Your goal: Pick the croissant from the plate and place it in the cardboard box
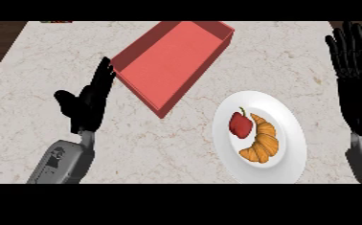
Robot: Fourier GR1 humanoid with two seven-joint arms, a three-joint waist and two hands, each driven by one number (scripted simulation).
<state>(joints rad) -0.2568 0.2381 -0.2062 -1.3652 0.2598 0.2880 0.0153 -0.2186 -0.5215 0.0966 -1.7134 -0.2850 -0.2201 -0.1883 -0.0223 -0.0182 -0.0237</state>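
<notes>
Both robot hands, left (88,102) and right (348,71), are released, so the right should come from above on the croissant (260,141) on the plate (283,171), avoiding the red pepper (240,124) touching it, before the box (170,61).

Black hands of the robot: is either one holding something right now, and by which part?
Nothing is held. The left hand and right hand are both open with straight fingers, apart from the golden curved croissant, which lies on the round white plate.

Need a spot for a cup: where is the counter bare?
Bare counter lies left of the box, and below it between left hand and plate. The plate is crowded: croissant beside pepper.
</notes>
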